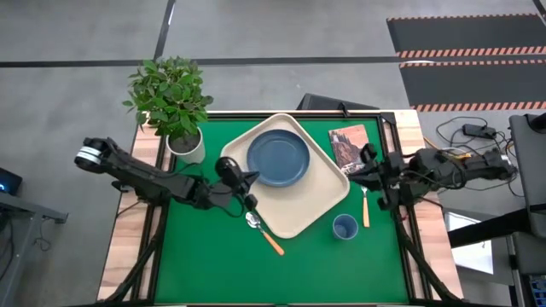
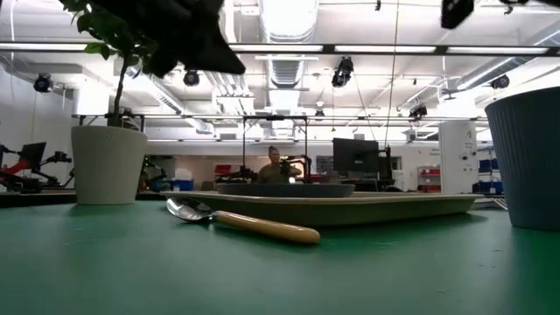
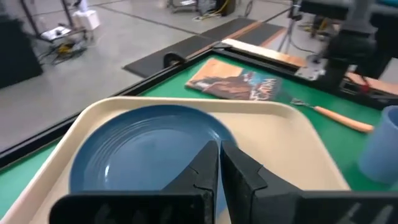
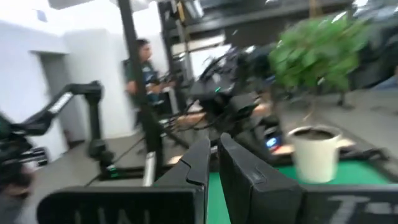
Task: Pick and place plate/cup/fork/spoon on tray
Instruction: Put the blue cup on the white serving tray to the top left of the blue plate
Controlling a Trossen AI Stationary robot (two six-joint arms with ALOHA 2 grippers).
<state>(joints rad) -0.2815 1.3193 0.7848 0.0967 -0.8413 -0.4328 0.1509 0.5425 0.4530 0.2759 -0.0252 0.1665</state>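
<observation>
The tray (image 1: 300, 211) fills the middle of the worktop (image 1: 205, 264), with the plate (image 1: 279, 158) on its far half. The near strip of green lies open. The spoon (image 1: 264, 232) and cup (image 1: 345, 227) crowd the tray's near edge; the fork (image 1: 365, 207) lies right, the plant pot (image 1: 187, 145) far left.

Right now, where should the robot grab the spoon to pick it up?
Probably the orange handle of the spoon, from straight above, fingers across it. It lies flat on the table beside the tray, and the handle end points clear of the rim.
</observation>
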